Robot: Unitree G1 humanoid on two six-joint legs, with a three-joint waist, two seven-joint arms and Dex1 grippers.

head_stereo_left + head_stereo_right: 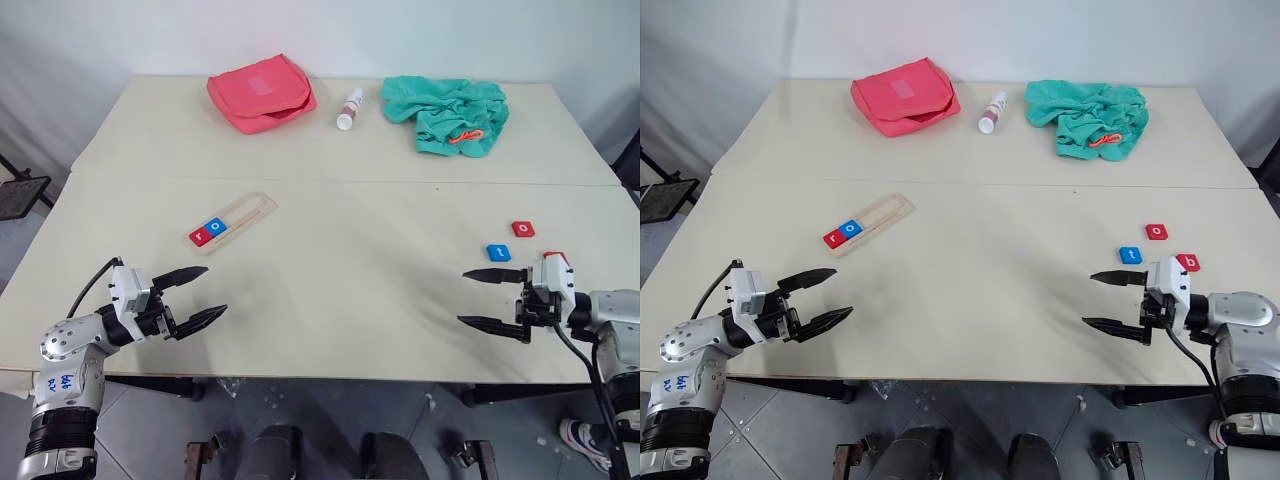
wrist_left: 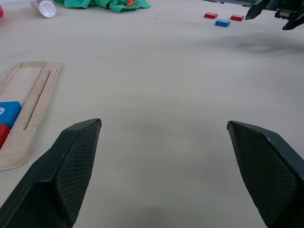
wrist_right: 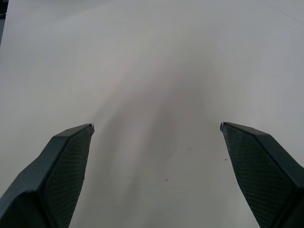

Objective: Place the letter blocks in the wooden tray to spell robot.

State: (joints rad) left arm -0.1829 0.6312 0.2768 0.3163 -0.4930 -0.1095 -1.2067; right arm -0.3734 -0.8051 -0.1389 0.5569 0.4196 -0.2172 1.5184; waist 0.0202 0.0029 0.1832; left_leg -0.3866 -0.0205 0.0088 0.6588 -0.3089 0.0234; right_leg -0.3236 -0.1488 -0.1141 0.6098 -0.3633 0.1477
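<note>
Overhead, in the left eye view, the wooden tray (image 1: pixel 238 219) lies at an angle on the left half of the table (image 1: pixel 340 290), with the red r block (image 1: pixel 200 237) and the blue o block (image 1: pixel 214 226) seated side by side at its near end; the rest of the slot is bare. Judging by that, 2 of 5 letters are in, and filling from one end keeps the word in order. Far to the right lie the red o block (image 1: pixel 523 229) and the blue t block (image 1: pixel 498 252), just beyond the right gripper (image 1: pixel 480 298), whose fingers are spread wide over bare table.

From the right eye view, a third loose tile, the red b block (image 1: pixel 1188 263), sits right beside that gripper's wrist. B is likely the next letter needed.

Along the left wrist view, the left gripper (image 2: pixel 164 128) is also spread wide and empty, with the tray's near end beside one finger, handy for seating tiles.

Through the right wrist view, the wide-parted fingertips (image 3: pixel 76 142) frame plain tabletop.
</note>
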